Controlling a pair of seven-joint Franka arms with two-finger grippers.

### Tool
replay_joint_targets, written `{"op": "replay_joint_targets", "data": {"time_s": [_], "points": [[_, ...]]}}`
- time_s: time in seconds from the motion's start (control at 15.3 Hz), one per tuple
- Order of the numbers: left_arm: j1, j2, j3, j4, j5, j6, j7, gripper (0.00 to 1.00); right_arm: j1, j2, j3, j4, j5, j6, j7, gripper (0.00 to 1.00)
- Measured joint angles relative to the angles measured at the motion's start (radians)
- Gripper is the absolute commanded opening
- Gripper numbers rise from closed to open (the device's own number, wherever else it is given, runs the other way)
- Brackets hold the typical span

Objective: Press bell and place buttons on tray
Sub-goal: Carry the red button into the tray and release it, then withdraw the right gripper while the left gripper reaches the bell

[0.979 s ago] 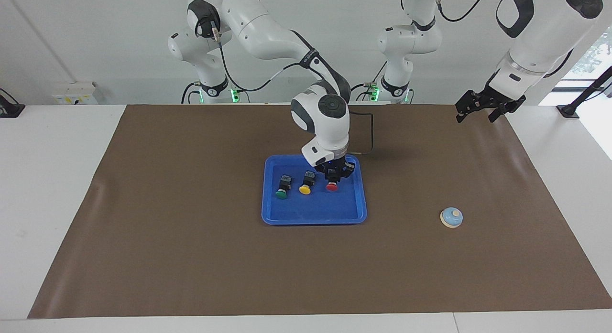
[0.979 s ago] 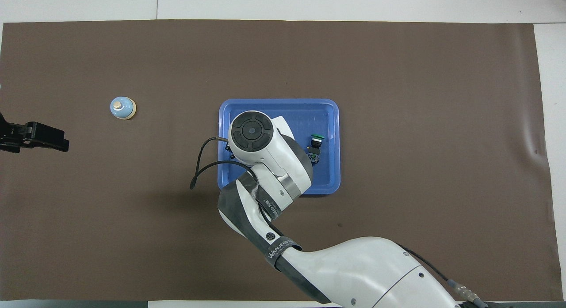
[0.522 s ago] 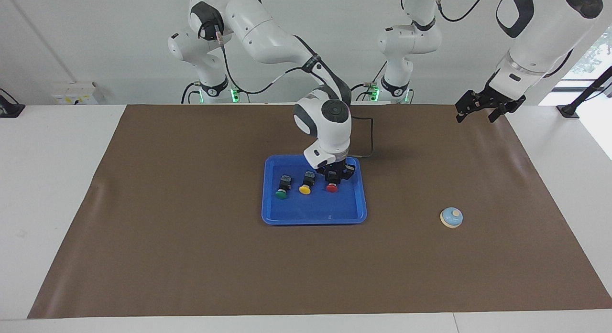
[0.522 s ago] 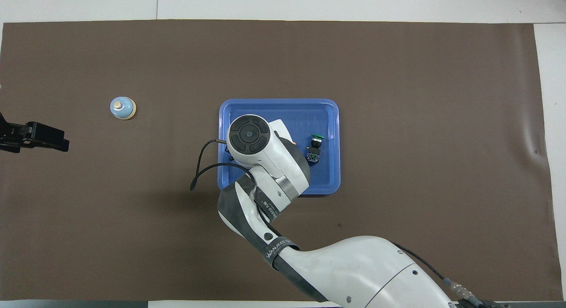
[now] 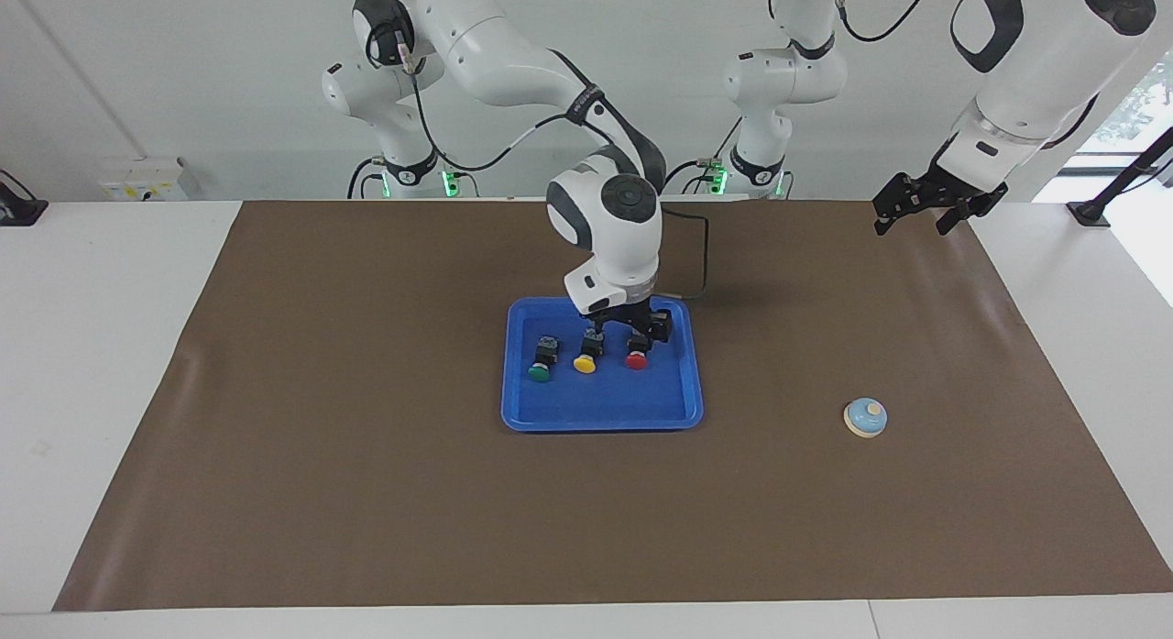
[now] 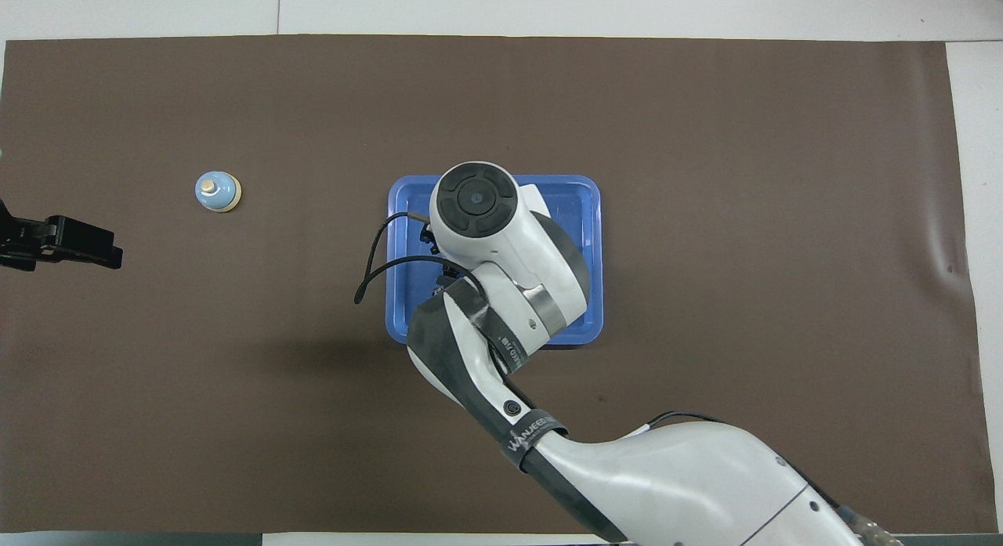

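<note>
The blue tray [image 5: 602,422] lies mid-table and also shows in the overhead view [image 6: 589,217]. On it lie the green button [image 5: 540,362], the yellow button [image 5: 586,355] and the red button [image 5: 638,353] in a row. In the overhead view the right arm hides all three. My right gripper [image 5: 630,330] is open and empty, just above the yellow and red buttons. The light-blue bell [image 5: 865,417] stands on the mat toward the left arm's end and also shows in the overhead view [image 6: 217,191]. My left gripper [image 5: 914,219] waits raised and open over the mat; it also shows in the overhead view [image 6: 110,252].
A brown mat [image 5: 367,492] covers most of the white table. A black cable [image 5: 707,254] hangs from the right arm's wrist over the tray's edge nearer the bell.
My right gripper has let go of the red button, risen off it and shifted toward the yellow button. The red button stays on the tray. The left arm has not moved.
</note>
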Motion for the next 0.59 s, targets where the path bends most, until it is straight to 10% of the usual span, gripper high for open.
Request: {"op": "replay_joint_targets", "data": {"time_s": [0.26,0.46,0.59], "points": [[0.000,0.000,-0.001,0.000,0.000,0.000,0.001,1.00,-0.128,-0.096,-0.002,0.001,0.000,-0.061,-0.104,1.00],[-0.001,0.000,-0.007,-0.010,0.000,0.084,0.004,0.16,-0.229,-0.145,-0.003,0.001,0.000,-0.125,-0.279,1.00],[-0.001,0.004,-0.009,-0.053,0.000,0.199,0.004,0.00,-0.300,-0.167,-0.004,0.001,0.000,-0.175,-0.418,1.00]]}}
